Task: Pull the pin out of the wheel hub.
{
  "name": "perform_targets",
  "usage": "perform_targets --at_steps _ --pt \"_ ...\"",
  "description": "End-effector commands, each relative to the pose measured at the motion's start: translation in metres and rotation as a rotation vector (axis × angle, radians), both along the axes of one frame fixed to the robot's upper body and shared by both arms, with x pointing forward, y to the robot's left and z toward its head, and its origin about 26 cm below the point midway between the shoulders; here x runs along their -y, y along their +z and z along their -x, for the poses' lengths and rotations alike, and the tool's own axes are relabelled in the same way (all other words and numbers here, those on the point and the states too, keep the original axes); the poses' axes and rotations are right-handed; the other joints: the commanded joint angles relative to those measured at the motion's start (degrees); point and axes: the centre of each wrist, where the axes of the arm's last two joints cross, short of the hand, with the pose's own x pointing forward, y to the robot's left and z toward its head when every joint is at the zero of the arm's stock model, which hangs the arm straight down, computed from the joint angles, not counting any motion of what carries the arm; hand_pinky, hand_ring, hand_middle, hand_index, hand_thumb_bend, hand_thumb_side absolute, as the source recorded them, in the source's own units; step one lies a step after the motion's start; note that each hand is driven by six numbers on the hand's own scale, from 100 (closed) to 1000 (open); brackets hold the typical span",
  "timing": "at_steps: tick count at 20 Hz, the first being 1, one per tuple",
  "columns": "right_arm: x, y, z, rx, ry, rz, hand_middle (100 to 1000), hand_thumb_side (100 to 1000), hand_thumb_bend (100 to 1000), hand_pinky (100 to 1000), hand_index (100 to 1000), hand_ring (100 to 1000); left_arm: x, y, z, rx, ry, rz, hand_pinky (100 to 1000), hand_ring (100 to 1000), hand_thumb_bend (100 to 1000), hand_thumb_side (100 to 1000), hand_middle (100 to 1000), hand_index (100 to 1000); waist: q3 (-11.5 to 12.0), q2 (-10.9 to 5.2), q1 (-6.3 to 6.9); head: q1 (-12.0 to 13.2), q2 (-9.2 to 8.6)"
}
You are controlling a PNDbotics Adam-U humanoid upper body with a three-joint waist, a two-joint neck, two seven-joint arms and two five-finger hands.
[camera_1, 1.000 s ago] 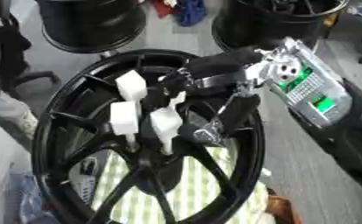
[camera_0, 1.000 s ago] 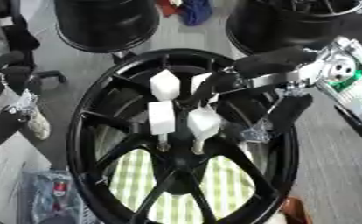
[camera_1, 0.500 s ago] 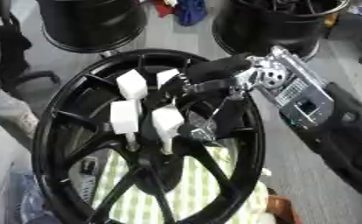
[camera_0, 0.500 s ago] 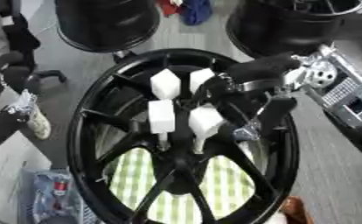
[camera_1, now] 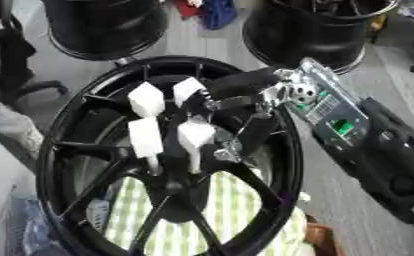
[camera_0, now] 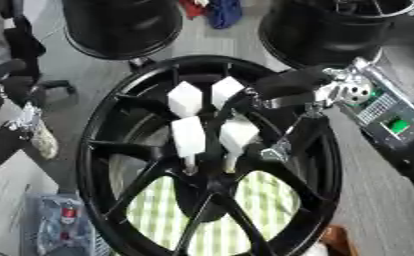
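Black and glossy, the wheel hub [camera_0: 114,165] fills the middle of the scene, lying flat with its spokes fanning out over a green-and-white checked cloth [camera_0: 263,200] that shows through the near openings. Two more black rims [camera_0: 123,25] stand at the far edge. From the right, the right hand [camera_1: 245,87] reaches over the hub's far-right rim, its dark fingers [camera_0: 276,90] stretched toward the centre; whether they are spread or pinching anything cannot be told. Four white block-topped pins [camera_0: 189,137] stand clustered near the hub's centre, two farther and two nearer, the nearer pair showing thin stems down into the hub. The fingertips lie just beside the far-right pin [camera_0: 225,91].
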Motion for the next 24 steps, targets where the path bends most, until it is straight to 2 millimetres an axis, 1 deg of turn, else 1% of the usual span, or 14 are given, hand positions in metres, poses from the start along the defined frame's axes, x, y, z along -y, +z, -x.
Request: perform_targets --at_steps 1,2,4,8,10,12,15,19,24 --pt "0.000 0.011 0.001 0.063 0.083 0.066 746 320 100 739 858 712 0.000 0.008 -0.001 0.025 -0.009 -0.008 792 781 337 609 818 887 0.05 -0.65 0.18 -0.11 0.28" --pt "0.000 0.011 0.002 0.069 0.085 0.062 722 304 100 725 833 687 0.000 0.008 -0.001 0.025 -0.009 -0.008 791 782 336 609 818 887 0.05 -0.65 0.18 -0.11 0.28" --pt "0.000 0.012 0.002 0.078 0.086 0.053 647 227 100 693 753 617 0.000 0.008 -0.001 0.025 -0.010 -0.008 791 782 336 609 818 887 0.06 -0.66 0.17 -0.11 0.28" --pt "0.002 0.012 0.001 0.090 0.081 0.019 532 111 100 610 621 509 0.000 0.007 -0.001 0.024 -0.011 -0.007 790 782 335 610 818 887 0.12 -0.66 0.16 -0.16 0.28" --pt "0.003 0.013 0.000 0.094 0.076 -0.011 473 100 100 557 559 451 0.000 0.007 -0.001 0.023 -0.010 -0.006 790 782 334 610 819 887 0.14 -0.65 0.15 -0.18 0.28" --pt "0.004 0.013 -0.002 0.094 0.066 -0.047 439 118 100 519 527 413 0.000 0.007 -0.001 0.023 -0.011 -0.005 790 782 333 611 818 887 0.16 -0.65 0.14 -0.17 0.28" --pt "0.005 0.015 -0.003 0.104 0.059 -0.075 416 121 100 495 506 390 0.000 0.007 -0.001 0.023 -0.010 -0.004 790 782 332 611 819 887 0.20 -0.66 0.13 -0.17 0.28" --pt "0.007 0.022 -0.003 0.120 0.053 -0.101 413 120 100 492 503 387 0.000 0.007 -0.001 0.022 -0.011 -0.004 789 783 331 612 819 887 0.21 -0.70 0.07 -0.18 0.28" --pt "0.011 0.040 -0.001 0.135 0.047 -0.128 413 110 100 492 503 386 -0.001 0.007 -0.001 0.020 -0.010 -0.007 789 783 329 612 819 887 0.17 -0.77 -0.07 -0.11 0.28"
